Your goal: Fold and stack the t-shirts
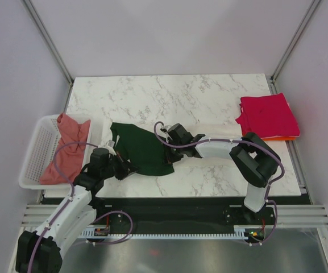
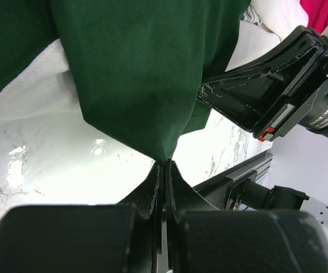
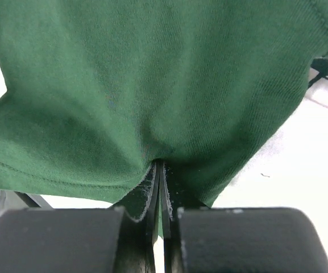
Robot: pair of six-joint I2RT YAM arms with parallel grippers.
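Left of centre in the frame, the green tee (image 1: 144,149) lies on the desk (image 1: 209,96). The left pincer (image 2: 164,175) and right pincer (image 3: 160,173) each clamp its cloth. At the left edge, a pink tee (image 1: 67,149) drapes in the basket (image 1: 34,151).

White arm links (image 1: 75,213), black joints (image 1: 254,162), lilac cables (image 1: 118,212); left end effector (image 2: 164,165), right end effector (image 3: 159,165) black.

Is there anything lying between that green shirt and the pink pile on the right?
A white cloth lies on the table between the green shirt and the pink pile. The right arm also stretches across that gap. The left tool and right tool both pinch the shirt.
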